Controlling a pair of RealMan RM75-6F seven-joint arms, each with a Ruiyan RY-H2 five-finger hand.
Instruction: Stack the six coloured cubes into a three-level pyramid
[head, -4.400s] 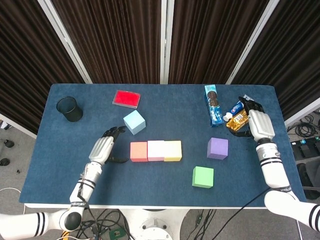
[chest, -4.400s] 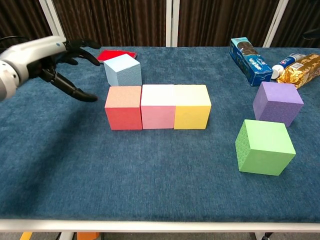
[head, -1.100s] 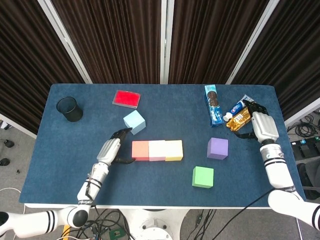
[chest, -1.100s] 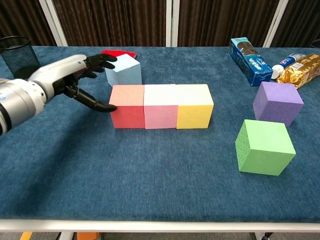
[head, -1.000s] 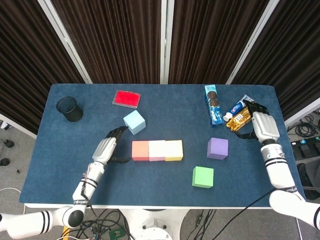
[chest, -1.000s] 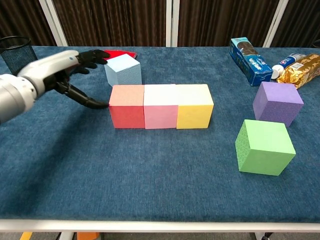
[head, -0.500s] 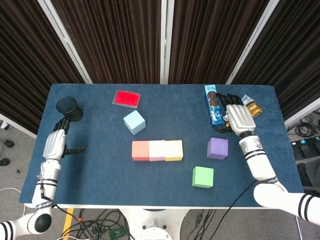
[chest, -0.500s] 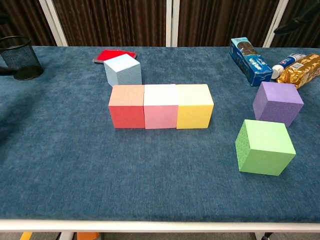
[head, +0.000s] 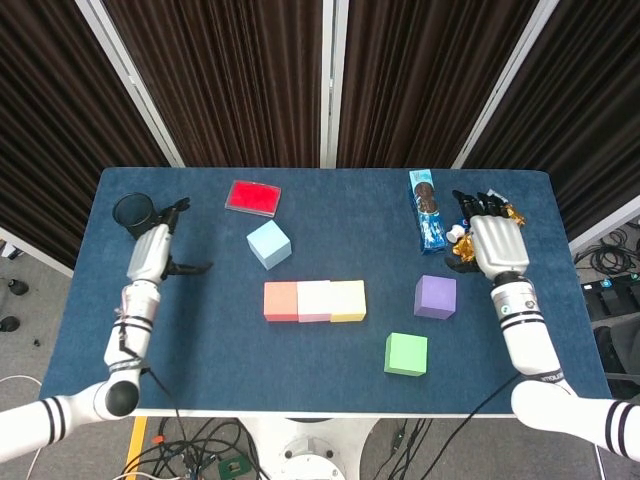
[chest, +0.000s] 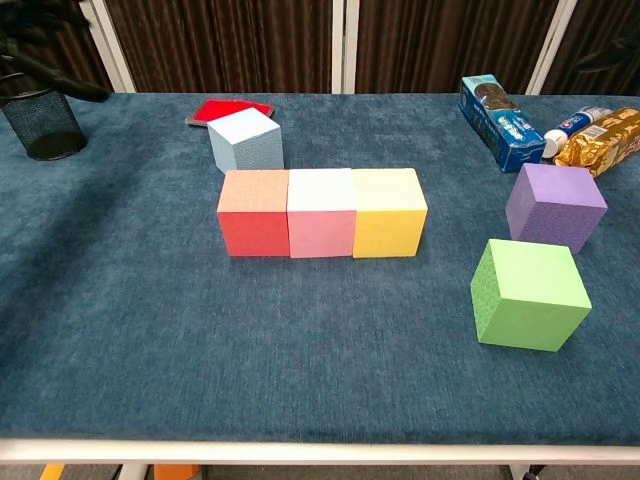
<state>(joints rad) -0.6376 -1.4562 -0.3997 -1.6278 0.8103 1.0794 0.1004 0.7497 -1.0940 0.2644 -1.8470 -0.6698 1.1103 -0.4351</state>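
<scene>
Three cubes (head: 314, 301) touch in a row; black mesh cup (head: 132, 210) at ten o'clock, contents unseen. Left hand (head: 152, 252) and right hand (head: 495, 245) hold nothing, fingers spread.

On my blue table (head: 330, 385) I see a black mesh cup (head: 131, 212) at the far left corner and a flat red box (head: 253, 197) further along. Over at the far right lie a blue biscuit box (head: 429, 215), a small tube (chest: 572, 125) and a golden snack packet (chest: 605, 136) — all close together.

Head view: high, looking down, whole table (head: 90, 300). Chest view: low, near, front edge. Both share cube row (head: 314, 301).
</scene>
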